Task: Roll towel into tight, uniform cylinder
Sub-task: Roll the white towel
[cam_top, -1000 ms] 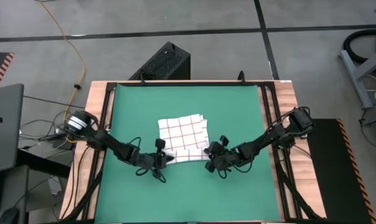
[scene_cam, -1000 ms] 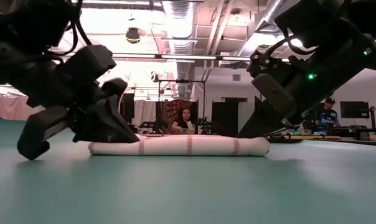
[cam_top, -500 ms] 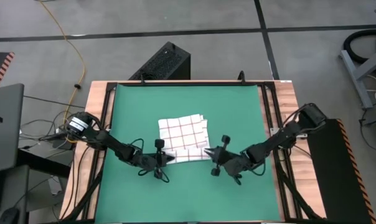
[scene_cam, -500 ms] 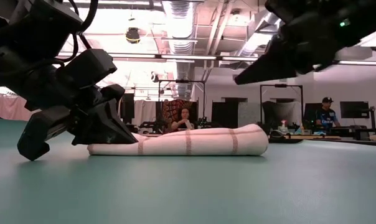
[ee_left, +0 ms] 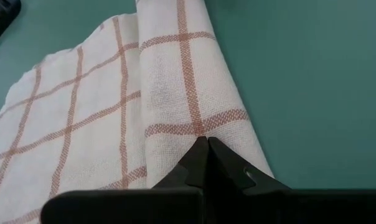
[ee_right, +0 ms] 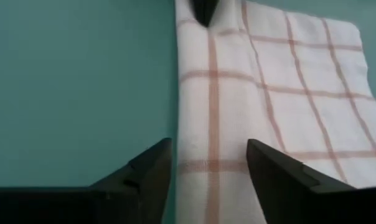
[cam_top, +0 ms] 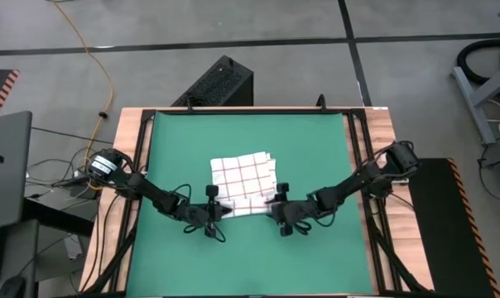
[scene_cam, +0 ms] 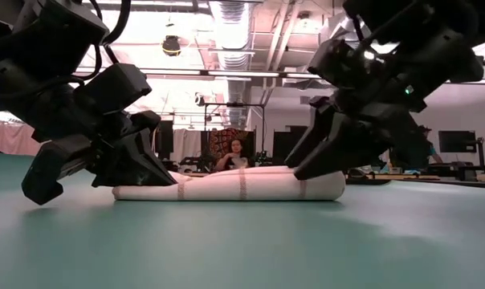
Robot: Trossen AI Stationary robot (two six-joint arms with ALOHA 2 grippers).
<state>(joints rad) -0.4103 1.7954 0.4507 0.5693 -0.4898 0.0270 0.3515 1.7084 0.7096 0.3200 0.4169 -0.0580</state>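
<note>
The white towel with red-brown checks (cam_top: 243, 174) lies on the green mat (cam_top: 316, 149). Its near part is rolled into a low cylinder (scene_cam: 242, 186) and the far part lies flat. My left gripper (ee_left: 206, 144) is shut at the roll's left end (cam_top: 225, 209). My right gripper (ee_right: 210, 163) is open at the roll's right end (cam_top: 271, 207). One of its fingers stands on the roll's near side and the other on the far side. Its fingers (scene_cam: 307, 164) reach down to the roll; whether they touch the cloth, I cannot tell. My left gripper presses its shut fingertips onto the top of the roll close to its left end (ee_left: 200, 127). The fingers come slanting down from the table's left and point along the roll. The roll rests on the mat beneath them.
Bare green mat lies all around the towel. Black rails and a wooden border (cam_top: 382, 165) frame the mat. A black box (cam_top: 221, 83) sits beyond the far edge. In the low view, people (scene_cam: 239, 154) show in the room behind the table.
My right gripper rose off the roll's right end and swung toward the table's right. It then came back down over that end with its wrist rolled and its fingers opened. The roll's right end bulged up midway and lies lower again.
</note>
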